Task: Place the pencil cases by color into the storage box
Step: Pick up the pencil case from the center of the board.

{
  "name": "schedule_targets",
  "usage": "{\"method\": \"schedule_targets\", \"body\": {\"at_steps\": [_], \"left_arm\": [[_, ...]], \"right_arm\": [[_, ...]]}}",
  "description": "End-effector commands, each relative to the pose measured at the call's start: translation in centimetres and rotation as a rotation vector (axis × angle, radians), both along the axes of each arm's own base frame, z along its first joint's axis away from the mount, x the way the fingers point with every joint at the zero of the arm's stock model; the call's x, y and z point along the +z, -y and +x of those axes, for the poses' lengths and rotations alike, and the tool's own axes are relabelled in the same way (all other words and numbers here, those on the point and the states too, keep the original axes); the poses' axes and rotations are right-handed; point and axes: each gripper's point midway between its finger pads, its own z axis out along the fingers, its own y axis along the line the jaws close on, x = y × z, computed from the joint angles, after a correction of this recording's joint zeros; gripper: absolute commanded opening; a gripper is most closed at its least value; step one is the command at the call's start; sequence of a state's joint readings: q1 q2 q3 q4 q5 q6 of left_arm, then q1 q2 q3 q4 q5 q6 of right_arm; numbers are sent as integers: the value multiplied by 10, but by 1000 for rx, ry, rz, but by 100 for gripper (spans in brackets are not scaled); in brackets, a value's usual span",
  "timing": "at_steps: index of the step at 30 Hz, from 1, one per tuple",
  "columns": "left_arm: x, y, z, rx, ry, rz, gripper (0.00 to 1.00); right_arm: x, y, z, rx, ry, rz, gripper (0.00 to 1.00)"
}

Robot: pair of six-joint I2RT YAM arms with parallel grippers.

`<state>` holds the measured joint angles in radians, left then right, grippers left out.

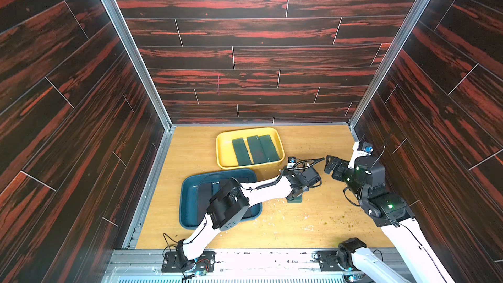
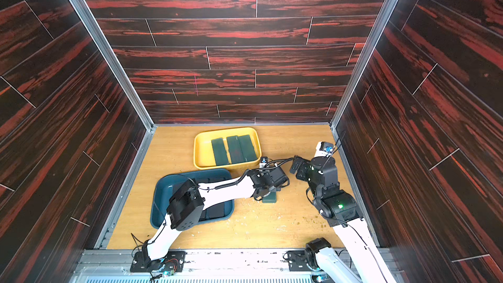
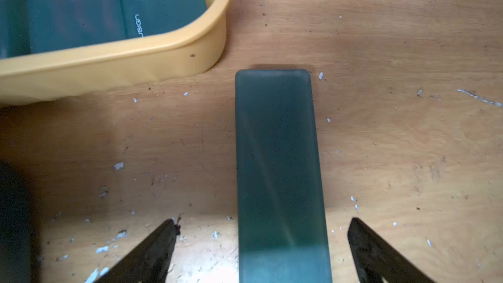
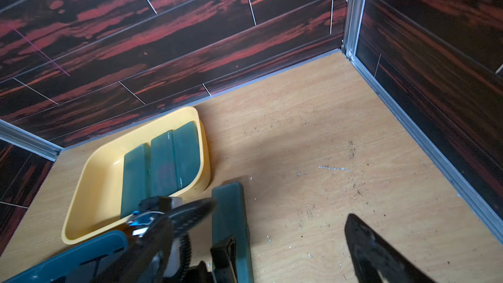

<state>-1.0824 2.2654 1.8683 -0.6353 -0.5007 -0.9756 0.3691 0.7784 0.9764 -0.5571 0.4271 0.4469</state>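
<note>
Three green cases point(image 1: 255, 148) are lying side by side in the yellow tray point(image 1: 223, 156) near the desk's point(image 1: 313, 221) far edge, and we are seeing black cases point(image 2: 215, 212) in the blue tray point(image 1: 187, 208) toward the left edge, mostly hidden under the left arm. One more green case point(image 3: 277, 170) is lying flat on the bare desk just beside the yellow tray's near right corner. We are seeing the left claw point(image 3: 261, 251) spread wide over it, a finger point(image 3: 152, 251) standing clear of each long side, gripping nothing. We are seeing the right claw point(image 1: 330, 166) spread too and empty, hanging above the desk near the right edge.
</note>
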Motion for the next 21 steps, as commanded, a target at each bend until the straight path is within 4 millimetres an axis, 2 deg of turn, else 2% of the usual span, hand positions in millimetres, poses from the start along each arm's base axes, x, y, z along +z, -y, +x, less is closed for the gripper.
{"method": "schedule_targets", "body": {"at_steps": [1, 10, 21], "left_arm": [[1, -1, 3, 49, 12, 9, 99], [-20, 8, 8, 76, 2, 18, 99], [-35, 16, 17, 97, 16, 37, 98]], "right_arm": [[25, -6, -1, 44, 71, 21, 99], [34, -22, -1, 132, 84, 43, 99], [24, -36, -4, 212, 50, 61, 98]]}}
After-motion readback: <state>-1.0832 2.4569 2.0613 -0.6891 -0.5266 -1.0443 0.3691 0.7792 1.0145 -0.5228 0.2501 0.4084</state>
